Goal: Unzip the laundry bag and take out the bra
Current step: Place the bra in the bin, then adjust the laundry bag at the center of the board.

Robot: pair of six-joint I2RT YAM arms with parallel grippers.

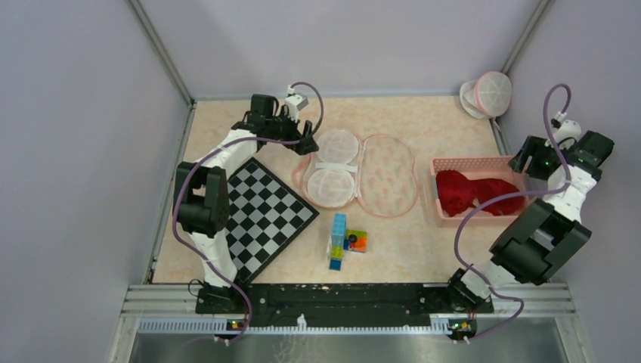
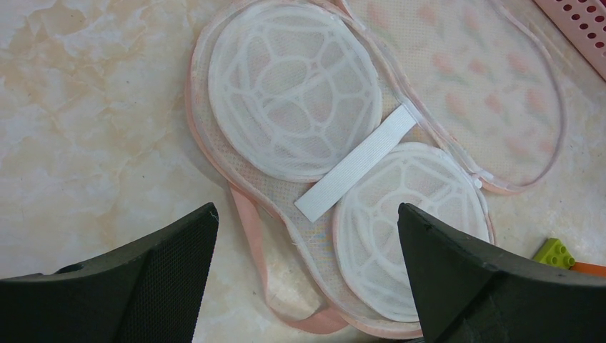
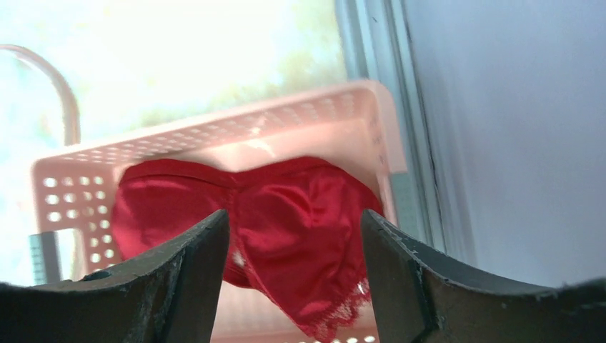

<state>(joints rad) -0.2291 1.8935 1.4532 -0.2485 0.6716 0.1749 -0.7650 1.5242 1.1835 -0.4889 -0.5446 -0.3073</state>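
Fingers of my right gripper stand apart, gripping nothing, over the red bra, which lies in the pink basket near the tabletop's right edge. My left gripper has its fingers spread wide above the unzipped laundry bag, which lies flat mid-tabletop.

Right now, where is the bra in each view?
Top external: right of centre, the bra lies in the pink basket.
Left wrist: not in it; only the basket's corner shows at top right.
Right wrist: centre, bra in the basket.
Shared landmark: the basket.
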